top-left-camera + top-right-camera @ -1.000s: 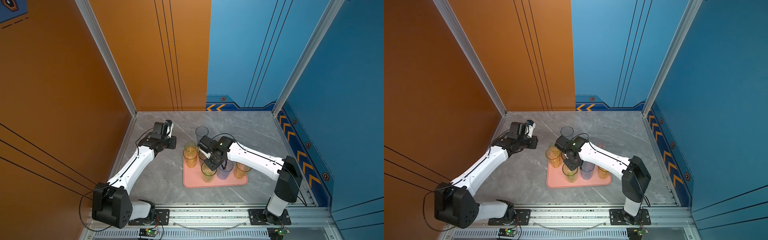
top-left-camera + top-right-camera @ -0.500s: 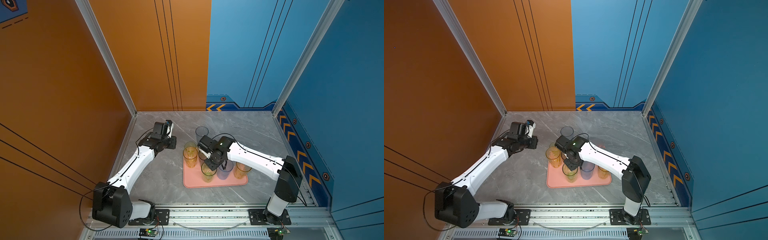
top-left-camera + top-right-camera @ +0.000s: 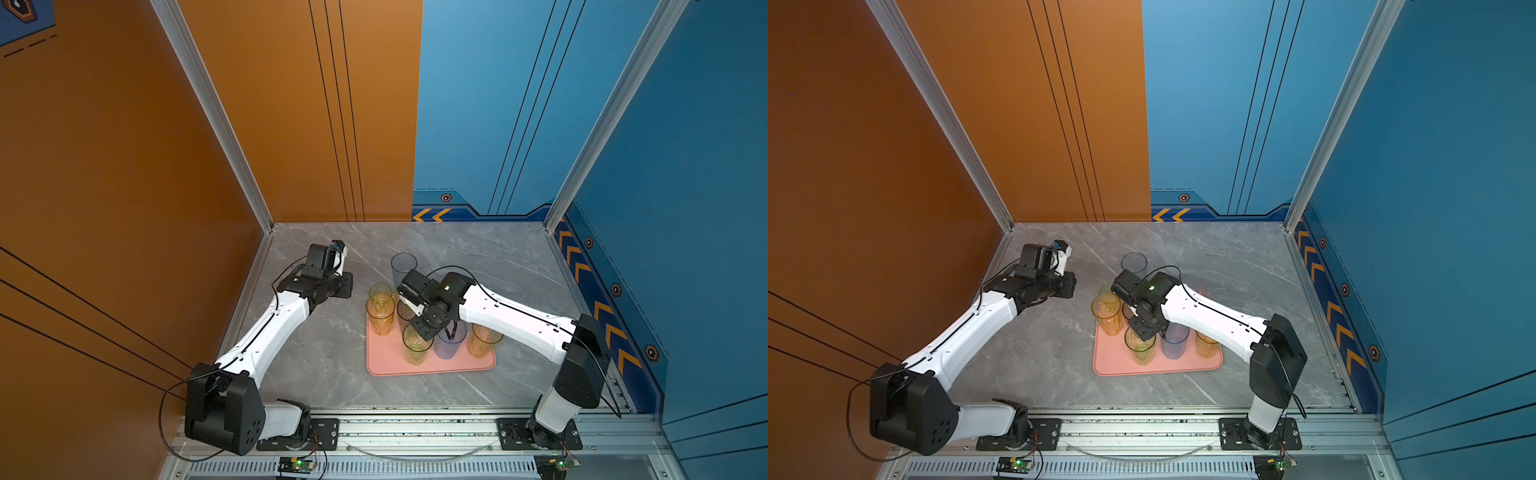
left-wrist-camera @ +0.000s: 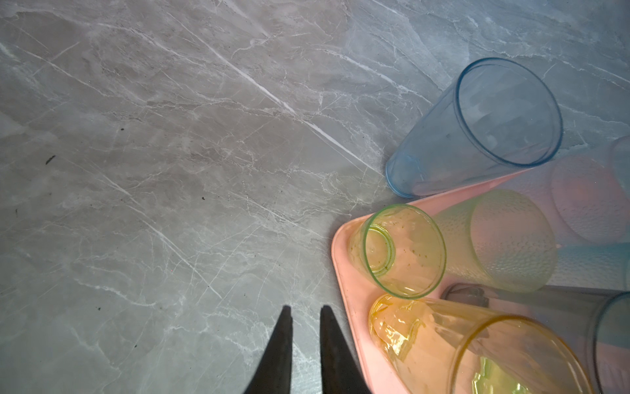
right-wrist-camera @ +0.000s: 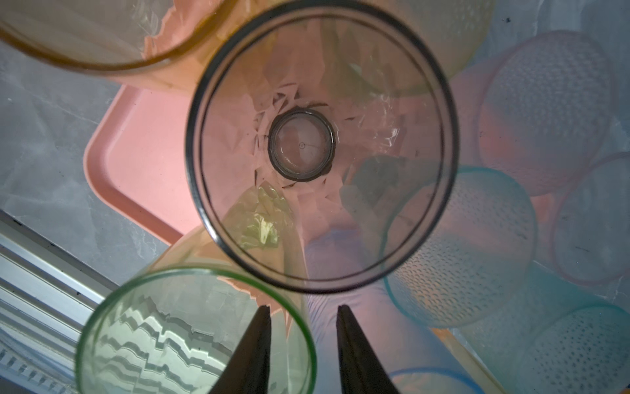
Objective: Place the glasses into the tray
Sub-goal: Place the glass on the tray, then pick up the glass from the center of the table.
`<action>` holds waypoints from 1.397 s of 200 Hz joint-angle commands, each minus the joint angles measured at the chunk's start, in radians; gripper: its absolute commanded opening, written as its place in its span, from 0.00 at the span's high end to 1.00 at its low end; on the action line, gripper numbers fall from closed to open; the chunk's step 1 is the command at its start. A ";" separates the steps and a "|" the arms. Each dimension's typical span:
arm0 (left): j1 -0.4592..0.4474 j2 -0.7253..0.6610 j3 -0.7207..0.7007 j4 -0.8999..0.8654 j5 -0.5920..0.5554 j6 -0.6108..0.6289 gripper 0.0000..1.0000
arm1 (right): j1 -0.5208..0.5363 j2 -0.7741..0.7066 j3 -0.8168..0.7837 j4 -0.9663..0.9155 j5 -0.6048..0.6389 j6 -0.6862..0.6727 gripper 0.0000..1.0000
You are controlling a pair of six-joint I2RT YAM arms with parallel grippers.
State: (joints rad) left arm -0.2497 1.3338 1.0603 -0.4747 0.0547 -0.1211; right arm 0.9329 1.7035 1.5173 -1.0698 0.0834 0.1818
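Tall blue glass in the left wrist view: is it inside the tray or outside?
Outside. The glass stands on the grey table, base beside the tray rim.

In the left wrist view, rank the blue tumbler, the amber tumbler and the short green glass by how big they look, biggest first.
1. The blue tumbler and the amber tumbler look about alike. The amber one is cut off by the picture's edge, so I won't rank the two.
2. The short green glass is clearly the smallest.

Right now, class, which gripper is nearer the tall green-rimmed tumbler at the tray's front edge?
Right. The right gripper hangs just above the tall green-rimmed tumbler; the left gripper is off the tray, over table beyond its far-left corner.
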 commanded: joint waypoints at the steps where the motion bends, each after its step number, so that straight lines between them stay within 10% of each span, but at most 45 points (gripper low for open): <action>1: 0.003 0.005 0.007 -0.015 0.011 0.013 0.82 | 0.001 -0.061 -0.007 -0.014 0.011 0.010 0.67; 116: -0.006 0.020 0.064 -0.045 0.030 0.007 0.83 | -0.145 -0.383 0.007 -0.010 0.081 0.038 0.59; 167: -0.091 0.149 0.299 -0.168 0.058 0.022 0.83 | -0.378 -0.485 -0.111 0.106 0.012 0.091 0.58; 279: -0.184 0.441 0.630 -0.367 0.109 0.054 0.83 | -0.495 -0.476 -0.151 0.174 -0.114 0.053 0.58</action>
State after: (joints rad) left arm -0.4244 1.7481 1.6382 -0.7822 0.1513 -0.0860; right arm 0.4557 1.2274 1.3849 -0.9279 0.0101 0.2508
